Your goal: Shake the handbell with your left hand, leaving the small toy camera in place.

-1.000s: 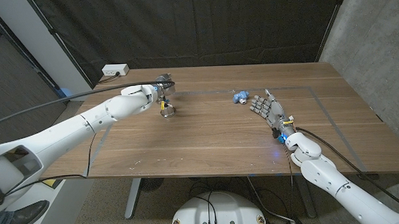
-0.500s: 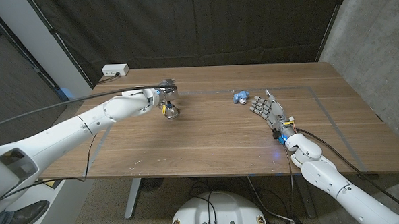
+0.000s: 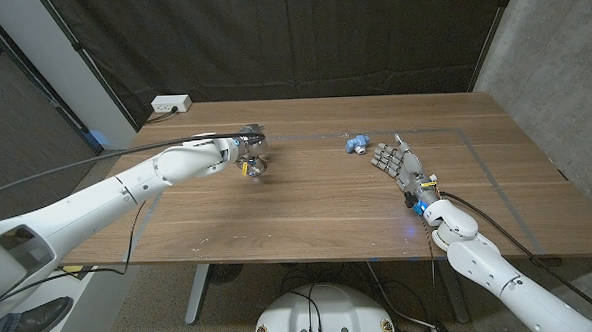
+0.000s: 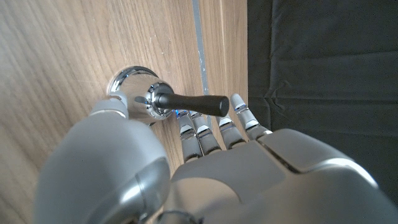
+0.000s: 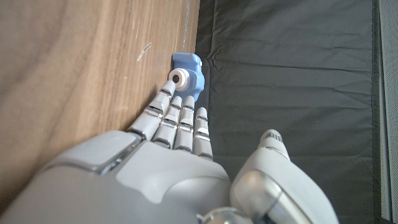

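Handbell [image 3: 251, 166] located at roughly 10 o'clock on the bench [image 3: 308, 210], chrome bowl low, black handle [image 4: 189, 102] upright. Not yet held by left hand [image 3: 237, 142], fingers [image 4: 198, 134] curled under the handle with thumb alongside; grip part open, not yet closed on the handle. Whether the bowl clears the wood: cannot tell.

Step in hand judged to be the reach to grasp the bell. Shake to follow best done with short wrist flicks, bell lifted clear of the bench, grip kept firm on the handle and off the chrome bowl to avoid damping the ring. Motion best confined to the 10 o'clock area.

Small toy camera [image 3: 356, 141], blue, at about 1 o'clock, well apart from the bell. Right hand [image 3: 399, 162] just beside it, fingers extended and apart, holding nothing; fingertips [image 5: 168, 89] close to the toy, contact uncertain. Best kept motionless.
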### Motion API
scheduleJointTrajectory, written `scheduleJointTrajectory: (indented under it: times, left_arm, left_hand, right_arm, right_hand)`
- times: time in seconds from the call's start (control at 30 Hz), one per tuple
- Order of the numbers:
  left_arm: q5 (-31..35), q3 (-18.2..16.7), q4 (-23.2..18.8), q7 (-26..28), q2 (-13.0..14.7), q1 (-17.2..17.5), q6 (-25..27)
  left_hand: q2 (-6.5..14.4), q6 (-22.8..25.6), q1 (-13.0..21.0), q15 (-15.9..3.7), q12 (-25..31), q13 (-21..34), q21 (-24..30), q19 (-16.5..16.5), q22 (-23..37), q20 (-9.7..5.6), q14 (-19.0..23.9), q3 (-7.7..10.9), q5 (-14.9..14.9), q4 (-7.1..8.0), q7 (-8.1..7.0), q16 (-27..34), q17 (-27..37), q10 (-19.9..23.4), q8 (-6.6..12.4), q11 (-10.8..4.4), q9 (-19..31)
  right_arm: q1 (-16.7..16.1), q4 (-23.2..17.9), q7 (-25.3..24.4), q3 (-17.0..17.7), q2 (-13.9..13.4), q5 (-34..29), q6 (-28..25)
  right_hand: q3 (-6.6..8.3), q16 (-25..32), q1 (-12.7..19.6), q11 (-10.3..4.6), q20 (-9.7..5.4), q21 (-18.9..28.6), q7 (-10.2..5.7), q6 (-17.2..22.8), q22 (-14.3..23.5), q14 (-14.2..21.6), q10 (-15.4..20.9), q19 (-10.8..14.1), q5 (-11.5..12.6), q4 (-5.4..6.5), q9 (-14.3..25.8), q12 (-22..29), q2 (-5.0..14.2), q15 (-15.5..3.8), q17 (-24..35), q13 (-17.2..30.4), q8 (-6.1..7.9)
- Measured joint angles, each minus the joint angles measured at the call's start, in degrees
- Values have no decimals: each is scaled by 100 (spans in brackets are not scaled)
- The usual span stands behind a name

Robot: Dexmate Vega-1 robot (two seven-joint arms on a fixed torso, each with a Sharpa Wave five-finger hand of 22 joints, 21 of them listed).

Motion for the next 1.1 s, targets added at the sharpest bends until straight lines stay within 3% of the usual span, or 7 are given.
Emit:
scheduleJointTrajectory:
  times: [0.87,1.1]
  left_arm:
    - [299,73,135,96,-12,30,37]
    - [346,100,200,149,-10,29,89]
  left_hand:
    - [15,136,158,0,-44,-27,-123,-30,0,-31,0,-77,88,-78,-93,0,-80,65,0,-64,-1]
    - [87,303,253,-2,-44,-27,-127,20,1,-74,169,-84,88,-153,-112,44,-101,222,30,-150,-1]
  right_arm:
    - [-108,-99,-106,0,-30,6,-59]
    - [-74,-42,-88,-12,-8,19,-69]
  right_hand:
    - [0,0,0,0,5,0,0,0,0,0,0,31,0,0,0,0,0,0,0,0,0]
    - [0,0,0,0,-3,0,0,0,0,0,0,39,0,0,0,0,0,0,0,0,0]
